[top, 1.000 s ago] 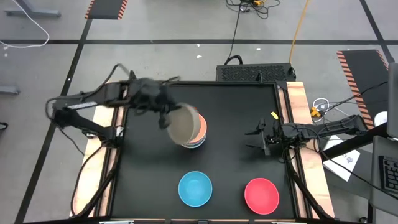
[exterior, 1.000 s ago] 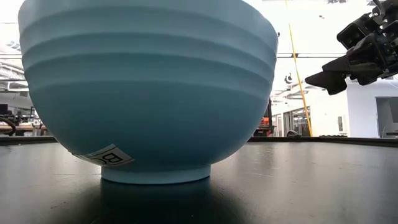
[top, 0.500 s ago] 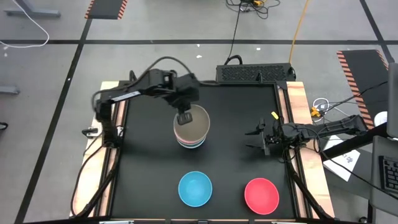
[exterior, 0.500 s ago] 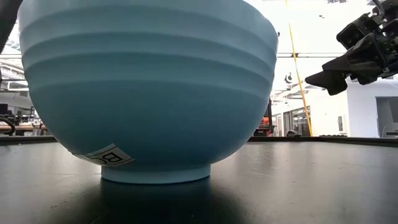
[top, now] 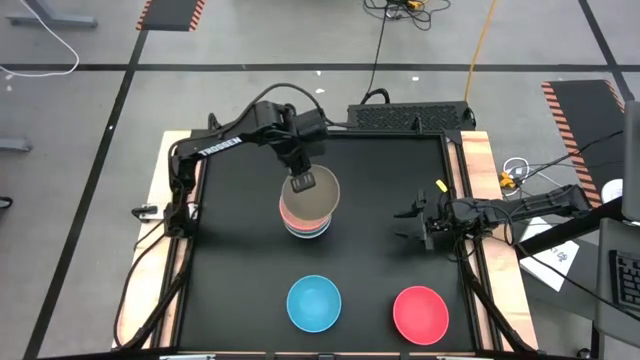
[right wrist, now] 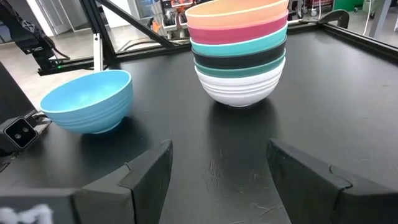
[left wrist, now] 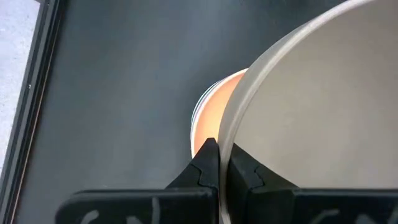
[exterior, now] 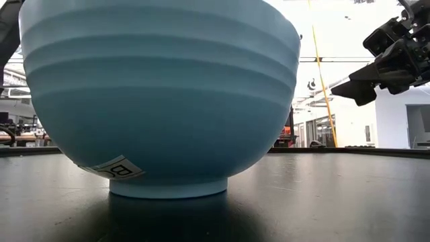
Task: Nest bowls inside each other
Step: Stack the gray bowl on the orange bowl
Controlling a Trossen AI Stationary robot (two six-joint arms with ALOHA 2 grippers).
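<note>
A stack of nested bowls (top: 304,226) stands mid-table, a peach-orange bowl (right wrist: 236,12) on top, then magenta, teal, black and white (right wrist: 239,87). My left gripper (top: 300,181) is shut on an olive-brown bowl (top: 312,197) just above this stack. A light blue bowl (top: 314,304) and a red bowl (top: 420,313) rest on their feet near the front edge. My right gripper (top: 412,226) waits open at the table's right side, low above the table. My left gripper pinches the olive-brown bowl's rim (left wrist: 229,134) on its far-left side, one finger (left wrist: 205,163) outside the wall and one inside. The fingers come from above, pointing steeply down. The bowl hangs mouth up over the peach-orange bowl (left wrist: 214,109); whether they touch I cannot tell.
The black tabletop (top: 240,280) has wooden side rails (top: 478,170). A black box (top: 410,116) sits behind the far edge. In the low view the light blue bowl (exterior: 161,101) blocks most of the table; the right gripper (exterior: 363,87) shows beside it.
My left gripper has swung toward the table's right and far side and tipped from slanting to pointing steeply down. The olive-brown bowl it carries has turned from lying on its side to mouth up above the stack. The gripper stays shut on it.
</note>
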